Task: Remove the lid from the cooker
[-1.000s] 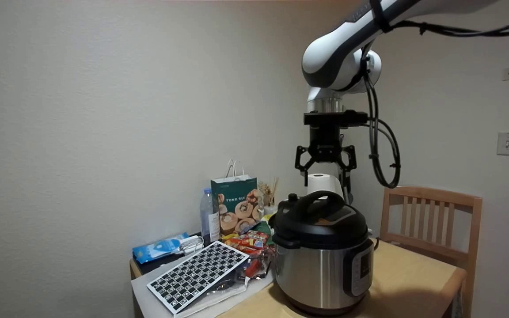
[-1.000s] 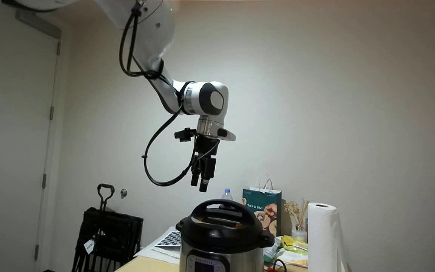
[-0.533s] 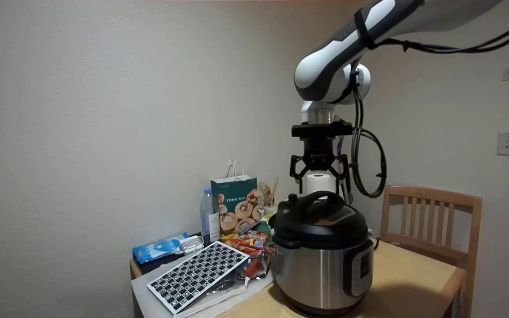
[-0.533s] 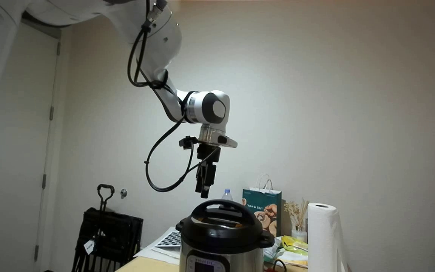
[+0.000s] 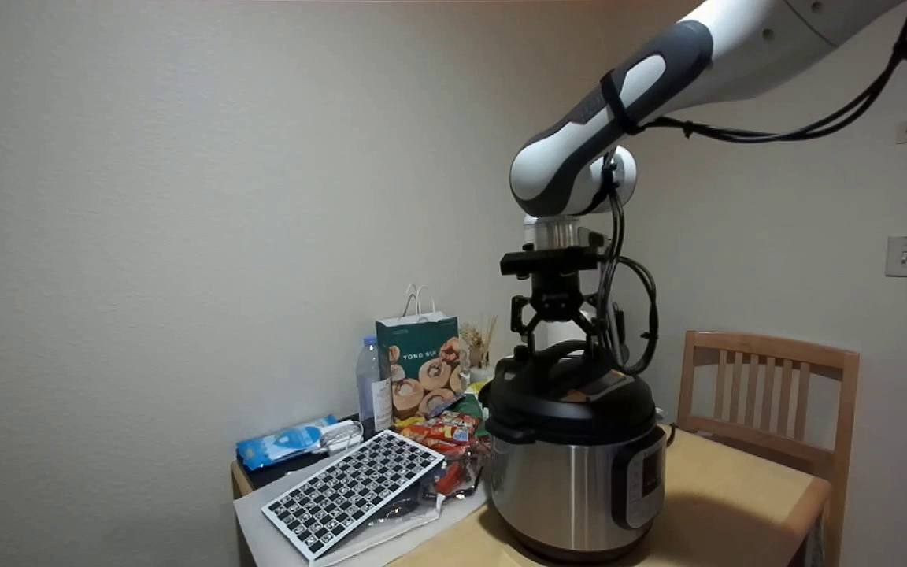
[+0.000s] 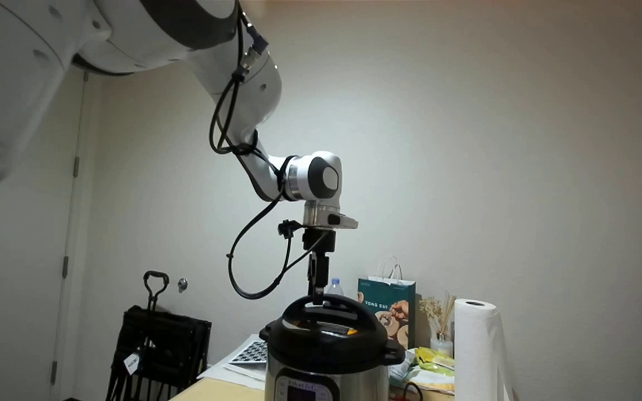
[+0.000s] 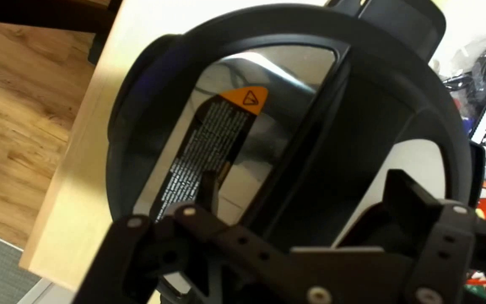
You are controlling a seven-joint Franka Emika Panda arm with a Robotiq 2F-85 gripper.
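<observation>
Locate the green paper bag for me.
In an exterior view, the green paper bag stands left of the cooker, with the blue-capped bottle close at its left and red packets in front.

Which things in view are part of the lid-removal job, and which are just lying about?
Part of the job:
- cooker
- lid, on the cooker
- gripper, open over the lid

Just lying about:
- green paper bag
- plastic bottle
- checkered board
- blue packet
- red packet
- paper towel roll

Paper roll (image 5: 564,331) part-hidden behind pincer (image 5: 564,350) in an exterior view. Label (image 7: 203,154) below pincer too blurred for me to read.
</observation>
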